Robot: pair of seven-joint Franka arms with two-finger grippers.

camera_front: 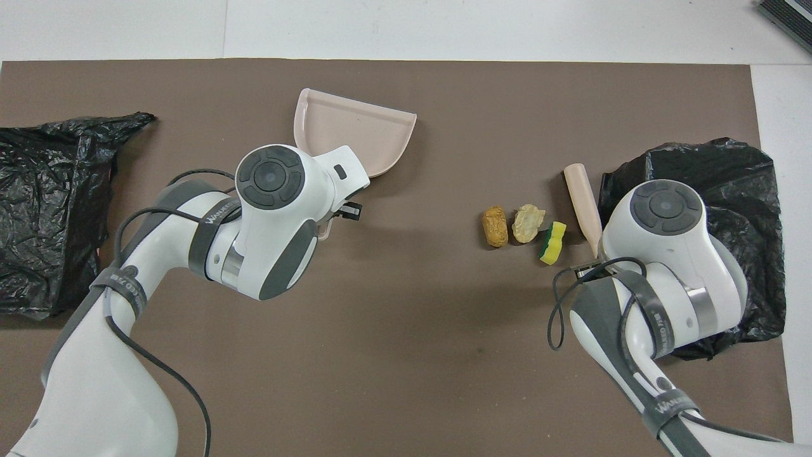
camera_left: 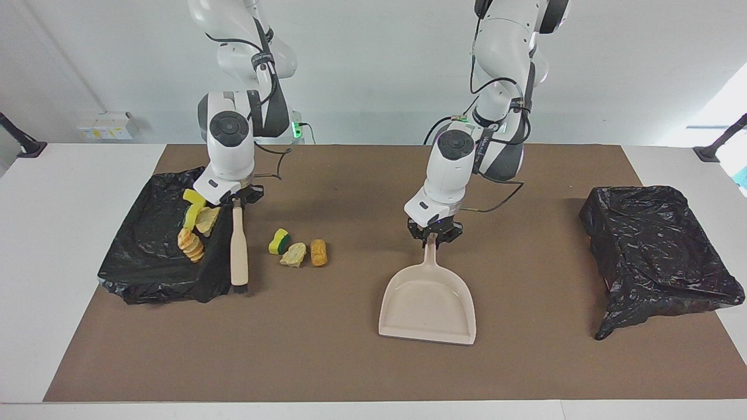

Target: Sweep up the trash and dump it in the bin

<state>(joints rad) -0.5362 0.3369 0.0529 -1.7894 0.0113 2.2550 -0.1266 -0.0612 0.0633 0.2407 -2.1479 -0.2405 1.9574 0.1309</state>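
Note:
Three pieces of trash lie in a row on the brown mat: a yellow-green sponge [camera_left: 279,241] [camera_front: 552,242], a tan chunk [camera_left: 293,254] [camera_front: 528,223] and an orange bread-like piece [camera_left: 318,252] [camera_front: 495,226]. More scraps [camera_left: 191,244] lie in the black-lined bin [camera_left: 146,265] at the right arm's end. My right gripper [camera_left: 236,199] is shut on the beige brush [camera_left: 238,248] [camera_front: 582,202]. The brush's bristles are down at the mat, between the bin's wall and the sponge. My left gripper [camera_left: 432,233] is shut on the handle of the beige dustpan [camera_left: 429,303] [camera_front: 355,133].
A second black-lined bin [camera_left: 659,251] [camera_front: 51,203] sits at the left arm's end of the mat. In the overhead view the right arm covers most of the bin with the scraps. The dustpan's mouth points away from the robots.

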